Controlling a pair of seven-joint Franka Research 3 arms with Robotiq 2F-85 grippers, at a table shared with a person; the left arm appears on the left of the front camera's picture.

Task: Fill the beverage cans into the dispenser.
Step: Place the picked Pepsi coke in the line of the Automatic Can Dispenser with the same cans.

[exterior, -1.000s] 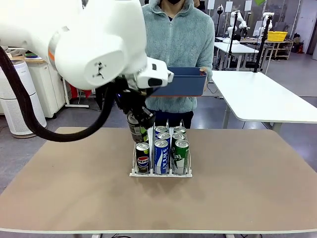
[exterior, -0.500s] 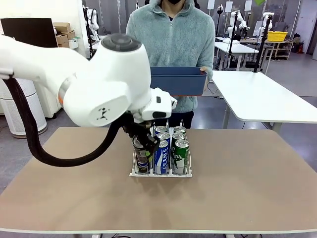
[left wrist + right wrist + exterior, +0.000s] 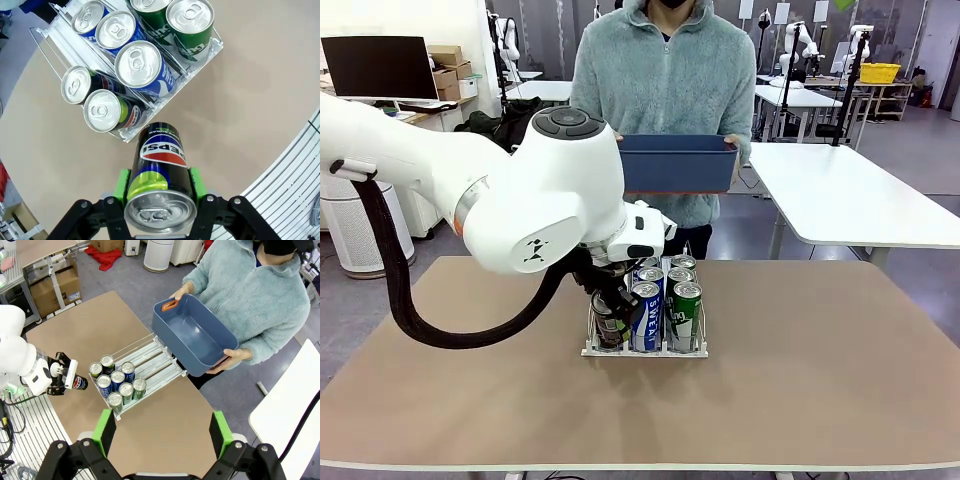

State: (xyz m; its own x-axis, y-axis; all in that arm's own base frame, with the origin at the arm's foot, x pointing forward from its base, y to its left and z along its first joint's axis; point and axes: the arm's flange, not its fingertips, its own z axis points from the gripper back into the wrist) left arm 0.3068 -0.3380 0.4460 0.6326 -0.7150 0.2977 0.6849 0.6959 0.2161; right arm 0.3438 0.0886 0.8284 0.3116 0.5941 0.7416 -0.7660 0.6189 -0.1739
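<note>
One black Pepsi can (image 3: 159, 175) is clamped in the left jaws (image 3: 159, 187), long axis tilted, base toward the dispenser's (image 3: 212, 47) near end, above the tabletop (image 3: 800, 380). Right jaws (image 3: 162, 432) gape empty. Eight cans (image 3: 140, 67) stand upright in the lanes; beyond, a person holds a blue bin (image 3: 678, 165)

The gripper (image 3: 159, 189) clamps a black Pepsi can (image 3: 159, 182) between its green pads (image 3: 121, 184), silver top toward the camera. Beyond it the rack (image 3: 134, 131) stands on the tan table (image 3: 260, 85), its far end at the table's edge. The rack holds 2 black cans (image 3: 102, 110), 3 blue cans (image 3: 141, 67) and 3 green cans (image 3: 191, 22), all upright.
</note>
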